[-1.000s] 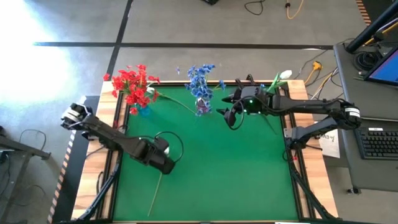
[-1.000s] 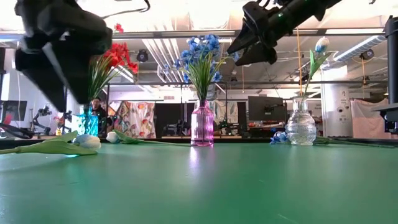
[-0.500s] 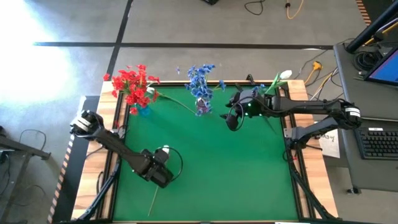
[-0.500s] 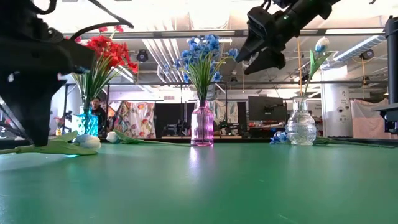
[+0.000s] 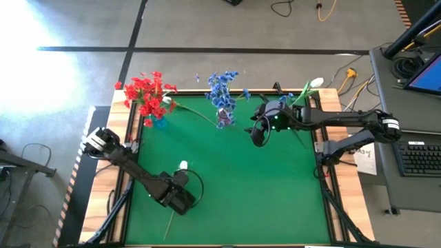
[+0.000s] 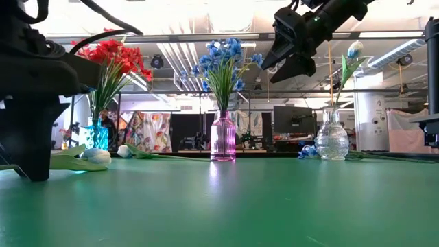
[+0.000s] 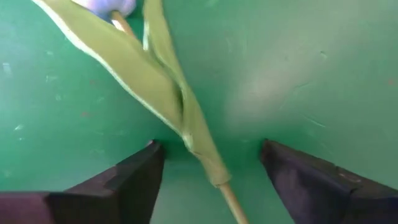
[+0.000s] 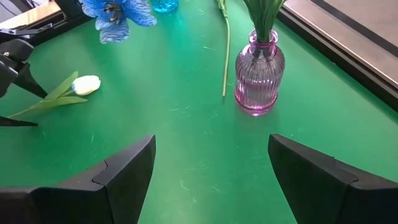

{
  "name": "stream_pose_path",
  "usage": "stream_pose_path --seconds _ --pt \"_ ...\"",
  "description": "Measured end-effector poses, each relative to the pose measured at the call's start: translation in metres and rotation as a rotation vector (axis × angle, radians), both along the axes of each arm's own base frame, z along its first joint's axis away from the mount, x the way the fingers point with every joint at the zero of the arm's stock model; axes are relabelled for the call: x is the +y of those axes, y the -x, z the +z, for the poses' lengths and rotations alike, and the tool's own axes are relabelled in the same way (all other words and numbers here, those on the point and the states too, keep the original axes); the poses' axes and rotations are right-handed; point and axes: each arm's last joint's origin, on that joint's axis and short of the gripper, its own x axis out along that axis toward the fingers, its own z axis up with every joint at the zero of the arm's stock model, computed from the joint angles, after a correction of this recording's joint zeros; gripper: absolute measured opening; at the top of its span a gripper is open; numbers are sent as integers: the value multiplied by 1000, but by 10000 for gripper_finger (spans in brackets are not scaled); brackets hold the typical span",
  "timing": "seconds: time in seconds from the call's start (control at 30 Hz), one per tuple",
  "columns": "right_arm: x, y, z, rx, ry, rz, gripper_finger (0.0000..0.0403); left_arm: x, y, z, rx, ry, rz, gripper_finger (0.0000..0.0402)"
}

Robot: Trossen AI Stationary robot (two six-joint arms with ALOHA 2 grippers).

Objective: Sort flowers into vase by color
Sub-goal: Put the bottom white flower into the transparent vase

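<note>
A white tulip lies flat on the green mat, bud [image 5: 182,165] toward the far side and stem [image 5: 167,224] toward the near edge. My left gripper [image 7: 211,174] is open and low over it. Its fingers stand on either side of the stem [image 7: 208,165], just below the leaves [image 7: 155,81], without touching. My right gripper [image 5: 258,132] is open and raised beside the pink vase of blue flowers [image 5: 224,117]. Red flowers stand in a blue vase [image 5: 157,122]. A white tulip stands in a clear vase [image 6: 333,140].
Another flower stem [image 5: 196,110] lies on the mat between the blue and pink vases. A loose blue bloom [image 6: 307,151] rests by the clear vase. The three vases stand along the far edge. Wooden rails [image 5: 131,165] border the mat; its middle and near right are bare.
My left gripper has moved toward the near edge along the lying tulip and come down to the mat, its fingers now astride the stem. The tulip has stayed where it lay.
</note>
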Motion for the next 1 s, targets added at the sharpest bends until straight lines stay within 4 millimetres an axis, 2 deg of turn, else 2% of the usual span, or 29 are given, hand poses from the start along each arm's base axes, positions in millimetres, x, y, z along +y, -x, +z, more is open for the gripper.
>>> stream_pose_path --seconds 0.17,0.47,0.5,0.6,0.73,0.9,1.0 --pt "0 0 0 2 3 3 304 -3 2 2 -12 1 -17 210" --pt "4 0 0 3 4 19 304 -6 7 4 3 14 -59 23" --pt "5 0 1 -1 5 22 304 -6 7 5 8 22 -68 12" --pt "7 3 7 -29 12 22 304 -7 7 11 0 47 -164 11" --pt "10 8 15 -66 23 29 304 -12 -1 39 -92 42 -334 2" --pt "21 14 27 -126 51 78 304 -4 -5 61 -89 -132 -485 1" --pt "32 15 32 -151 64 127 304 -1 -8 68 -91 -233 -572 0"
